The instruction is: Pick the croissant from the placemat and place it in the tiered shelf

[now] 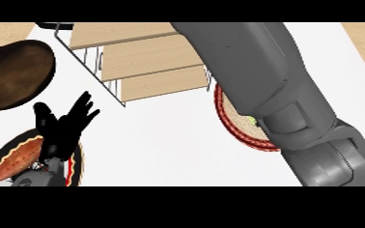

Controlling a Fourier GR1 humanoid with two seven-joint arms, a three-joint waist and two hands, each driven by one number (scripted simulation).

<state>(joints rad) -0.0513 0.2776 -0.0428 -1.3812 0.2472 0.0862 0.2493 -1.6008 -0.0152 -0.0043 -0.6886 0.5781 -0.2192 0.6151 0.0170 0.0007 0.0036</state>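
White counter surface is recorded across the middle of the head view, with wood-toned strips at the top corners. At upper centre stands the tiered shelf (146,60), three pale wooden levels stepped downward in a thin wire frame, all levels bare as far as can be seen. The right forearm (285,92) is seen crossing the view from the lower right toward the top, covering most of a round red-rimmed placemat (227,113) that lies just right of the shelf. The right hand is out of view, so the state of its fingers cannot be told. The croissant cannot be located: it is not seen on the shelf, and only a small pale speck is visible at the arm's edge over the placemat, too small to identify. It is judged that the croissant is either under the arm or carried in the hidden hand. The left hand (64,123) is noted at lower left, fingers spread and upright, holding nothing, at rest. A dark brown oval object (21,72) lies at the left edge, and a round dark red-rimmed plate or mat (75,166) at the lower left corner. The step in hand is judged to be pick-up or carry. The next move calls for the right hand to be brought over a shelf level clear of the wire frame.
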